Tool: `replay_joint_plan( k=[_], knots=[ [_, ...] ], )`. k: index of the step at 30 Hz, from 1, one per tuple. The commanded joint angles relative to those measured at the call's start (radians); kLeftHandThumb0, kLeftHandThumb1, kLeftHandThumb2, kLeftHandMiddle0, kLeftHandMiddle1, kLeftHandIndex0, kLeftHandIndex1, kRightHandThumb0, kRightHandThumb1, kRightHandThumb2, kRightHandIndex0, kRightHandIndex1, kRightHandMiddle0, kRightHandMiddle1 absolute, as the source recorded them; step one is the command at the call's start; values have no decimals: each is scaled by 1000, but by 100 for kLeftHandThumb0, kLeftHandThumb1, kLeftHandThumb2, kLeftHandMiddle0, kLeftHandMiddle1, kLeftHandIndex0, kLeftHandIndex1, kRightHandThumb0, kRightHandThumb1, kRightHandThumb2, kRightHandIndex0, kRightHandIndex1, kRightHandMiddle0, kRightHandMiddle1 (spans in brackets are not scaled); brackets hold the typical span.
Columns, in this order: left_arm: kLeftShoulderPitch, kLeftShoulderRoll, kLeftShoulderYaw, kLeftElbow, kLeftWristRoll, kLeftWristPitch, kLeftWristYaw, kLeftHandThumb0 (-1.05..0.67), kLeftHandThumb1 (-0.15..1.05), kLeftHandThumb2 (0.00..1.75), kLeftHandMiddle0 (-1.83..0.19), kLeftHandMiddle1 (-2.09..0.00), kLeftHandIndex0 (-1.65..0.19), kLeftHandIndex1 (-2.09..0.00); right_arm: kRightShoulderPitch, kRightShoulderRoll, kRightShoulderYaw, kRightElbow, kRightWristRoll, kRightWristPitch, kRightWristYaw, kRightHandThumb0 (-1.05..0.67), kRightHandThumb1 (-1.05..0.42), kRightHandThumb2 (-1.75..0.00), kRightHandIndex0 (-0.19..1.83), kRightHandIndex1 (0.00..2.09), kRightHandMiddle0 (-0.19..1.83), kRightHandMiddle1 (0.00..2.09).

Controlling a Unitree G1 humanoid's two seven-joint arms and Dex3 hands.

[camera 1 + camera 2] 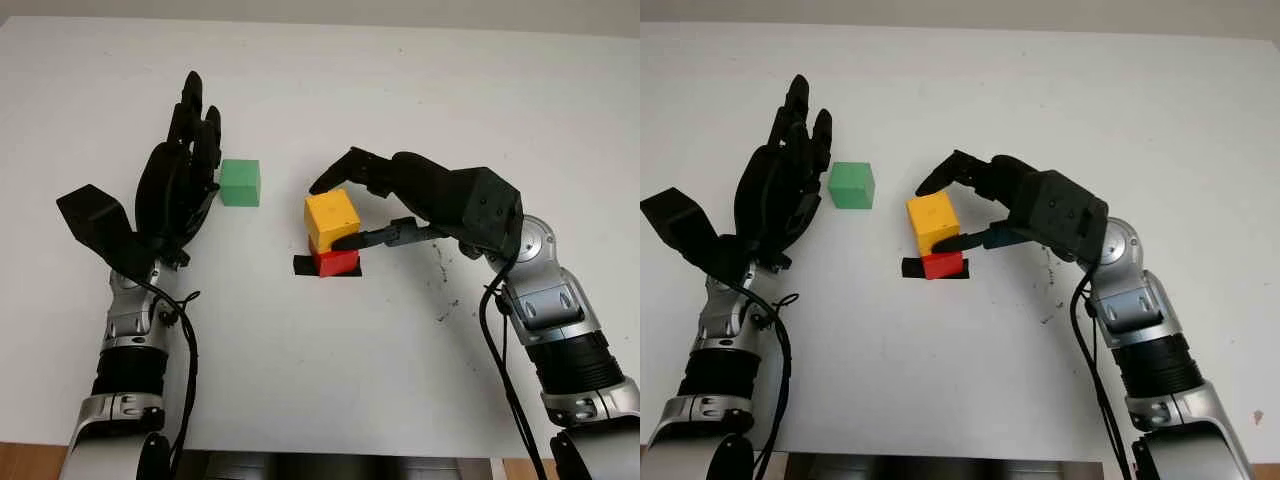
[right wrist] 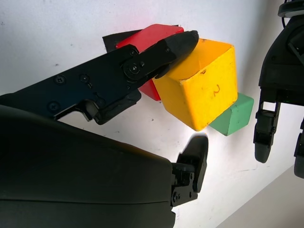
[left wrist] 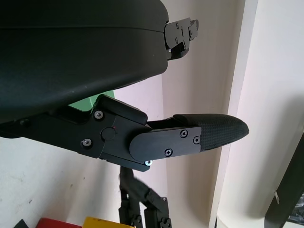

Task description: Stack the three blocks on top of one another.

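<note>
Blocks: three | yellow block (image 1: 331, 218) on red block (image 1: 336, 262) (right robot hand (image 1: 340, 205) releases yellow) | green block (image 1: 240, 183) beside empty left robot hand (image 1: 185, 165)

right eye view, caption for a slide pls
Right hand sets yellow block on red block; green block waits beside open left hand.

The right hand (image 1: 345, 205) reaches in from the right of the yellow block (image 1: 331, 219), its arm bent at the wrist; one finger (image 2: 175, 45) is at that block's near side and the others arch over its far edge, letting it go. The left hand (image 1: 180, 185) is open, well left of the yellow block, palm turned toward it, forearm running straight up from the near table edge.
</note>
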Motion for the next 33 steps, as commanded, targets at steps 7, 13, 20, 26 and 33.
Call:
replay_joint_plan(
  k=[7, 13, 20, 26, 33],
  knots=[
    [3, 13, 4, -9, -3, 3, -8, -79, 105, 52, 19, 0, 19, 0, 19, -28, 1, -53, 18, 7, 46, -86, -89, -6, -19, 0, -18, 18],
    [1, 12, 4, -7, -3, 1, -9, -79, 105, 53, 19, 0, 19, 0, 41, -52, -15, -89, 67, 3, 103, -92, -87, -5, -19, 0, -19, 1],
    [6, 16, 6, -21, 1, 10, 1, -79, 105, 53, 19, 0, 19, 0, 91, -106, -50, -199, 152, 39, 189, -101, -87, -5, -19, 0, -19, 0],
    [-6, 28, 8, -7, 1, 19, -2, -80, 105, 51, 19, 0, 19, 0, 159, -54, -193, -333, 310, 173, 101, -101, -95, -9, -19, 0, -19, 0],
    [-31, 63, 2, 15, 71, -1, 70, -75, 105, 40, 19, 0, 19, 0, 216, 66, -329, -379, 353, 155, -173, -88, -105, -38, -19, 0, -19, 0]
  ],
)
